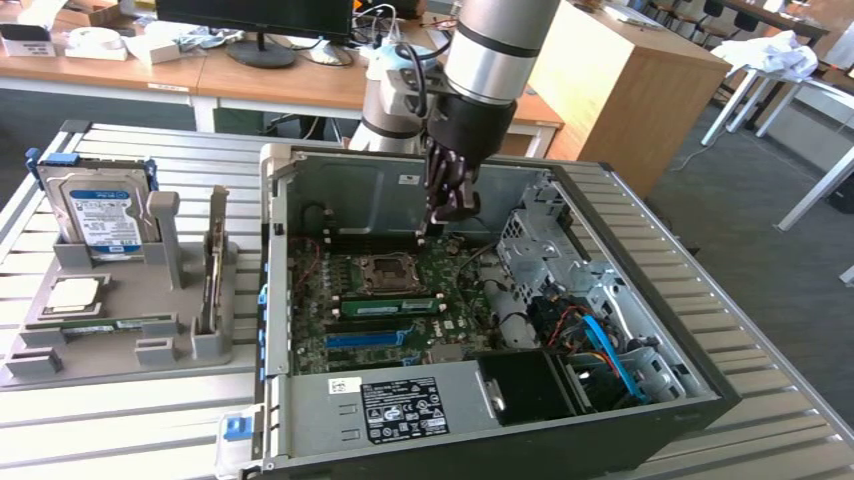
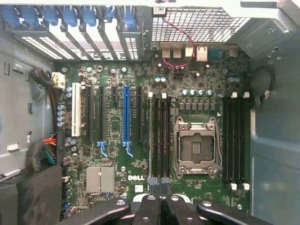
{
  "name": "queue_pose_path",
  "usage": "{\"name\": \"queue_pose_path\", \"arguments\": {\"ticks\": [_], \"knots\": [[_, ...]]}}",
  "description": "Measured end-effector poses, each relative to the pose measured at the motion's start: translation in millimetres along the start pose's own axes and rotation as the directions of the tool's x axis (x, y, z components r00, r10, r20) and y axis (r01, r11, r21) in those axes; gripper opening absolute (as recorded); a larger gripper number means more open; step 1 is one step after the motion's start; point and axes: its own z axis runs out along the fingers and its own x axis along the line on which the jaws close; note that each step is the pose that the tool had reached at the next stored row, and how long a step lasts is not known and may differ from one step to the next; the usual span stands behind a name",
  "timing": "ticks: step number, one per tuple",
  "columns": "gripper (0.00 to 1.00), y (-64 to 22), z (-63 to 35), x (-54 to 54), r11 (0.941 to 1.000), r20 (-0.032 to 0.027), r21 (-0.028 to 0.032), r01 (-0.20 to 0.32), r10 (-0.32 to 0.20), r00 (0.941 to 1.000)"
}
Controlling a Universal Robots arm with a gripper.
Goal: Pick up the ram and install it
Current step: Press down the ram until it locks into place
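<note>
Hand (image 1: 454,211) closed, empty, above motherboard (image 2: 113,133) inside case (image 1: 400,405); ram (image 1: 100,323) lying on tray (image 1: 120,352)

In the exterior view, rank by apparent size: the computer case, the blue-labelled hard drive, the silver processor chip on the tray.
Largest: computer case.
Then: hard drive.
Smallest: processor chip.
The gaps are plain, so nearness to the camera does not blur the order.

The motherboard (image 2: 117,84) is dark green, carrying one bright blue slot (image 2: 125,115), one white slot (image 2: 76,110) and black slots (image 2: 89,115) beside them (the finned heat sink (image 2: 100,179) is silver-grey). The tool (image 2: 161,199) is black, and the hard drive (image 1: 104,215) wears a blue-and-white label on silver
</note>
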Motion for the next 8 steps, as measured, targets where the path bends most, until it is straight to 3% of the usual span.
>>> {"name": "queue_pose_path", "arguments": {"ticks": [8], "knots": [[0.10,-0.3,2.9,0.0,1.0000,-0.0002,0.0009,0.000,0.000,1.0000]]}}
